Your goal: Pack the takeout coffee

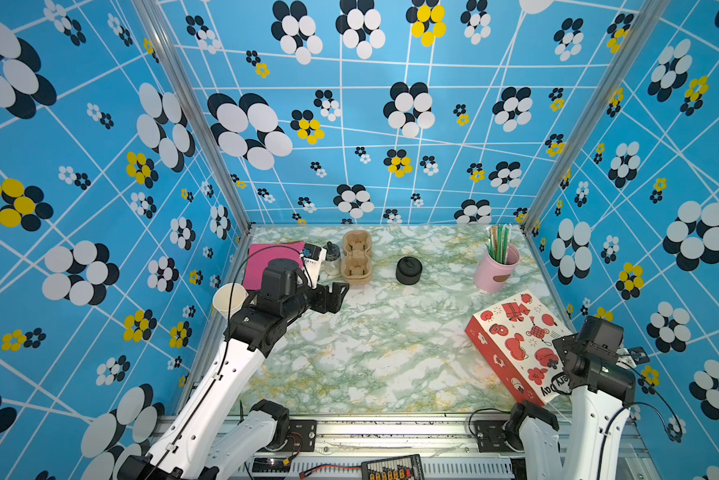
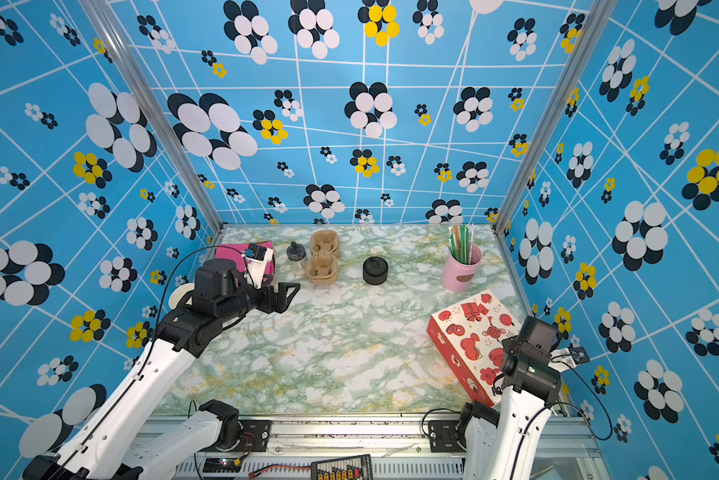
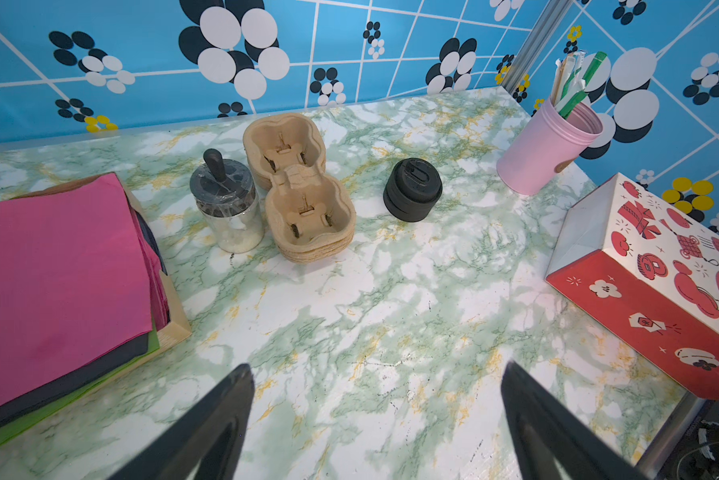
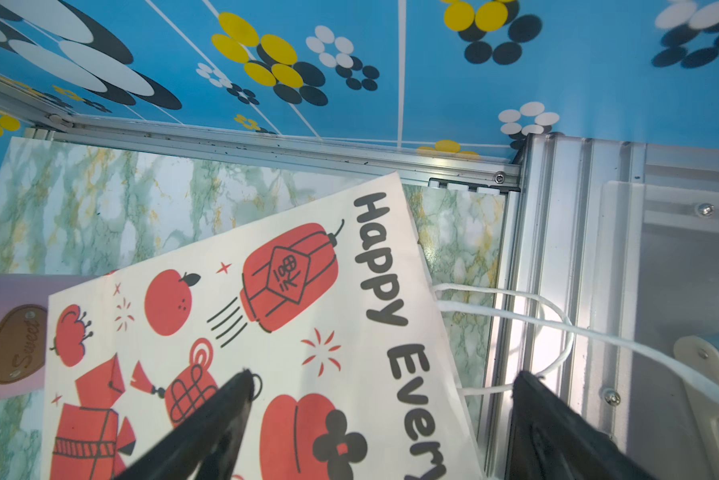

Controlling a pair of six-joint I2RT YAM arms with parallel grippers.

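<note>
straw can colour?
The can is pink; the left wrist view shows it best.

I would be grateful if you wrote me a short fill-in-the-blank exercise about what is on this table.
The straws stand in a ___ tin.
Between the cup carriers and that tin stands a stack of black ___.
The red-and-white paper bag lies on the ___ of both top views.
The left gripper holds nothing, its jaws ___.
Missing words: pink; lids; right; open.
</note>
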